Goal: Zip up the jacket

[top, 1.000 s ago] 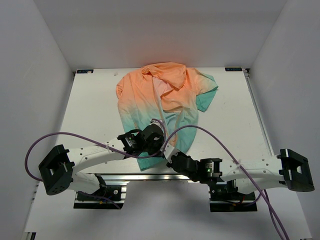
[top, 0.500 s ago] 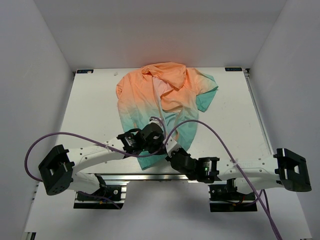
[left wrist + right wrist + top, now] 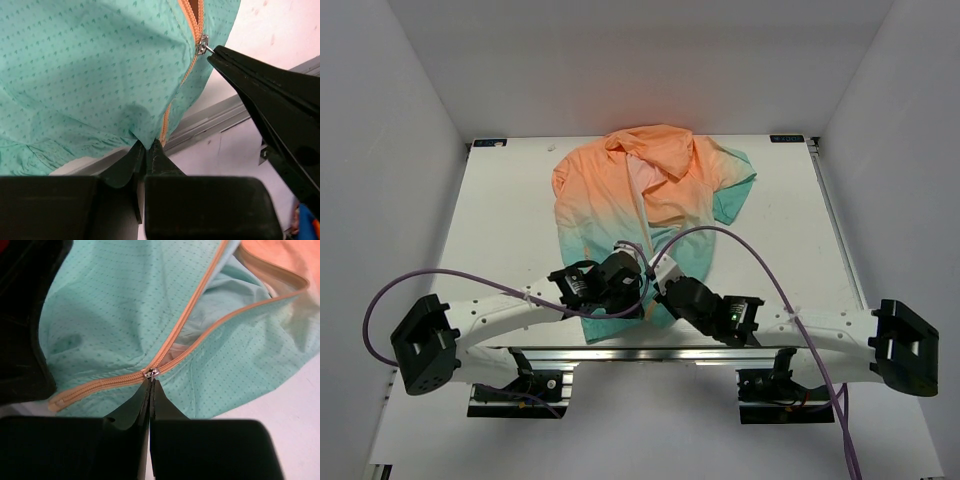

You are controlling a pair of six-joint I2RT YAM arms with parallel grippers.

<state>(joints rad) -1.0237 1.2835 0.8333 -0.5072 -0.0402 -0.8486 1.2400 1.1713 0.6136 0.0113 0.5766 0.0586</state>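
With our left tool (image 3: pixel 146 150) pinching the hem of the thin peach-to-teal fabric jacket (image 3: pixel 630 195) on the white bench (image 3: pixel 510 220), our right tool (image 3: pixel 150 385), clamped on the metal zipper slider (image 3: pixel 150 373), had climbed from the hem, so we judged zipping barely begun.

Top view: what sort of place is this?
Probably a robot test booth: white walls box in a table, two arms are mounted at its edge, one jacket lies on it.

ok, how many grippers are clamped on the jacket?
2. Left gripper pinches the teal hem; right gripper pinches the zipper slider.
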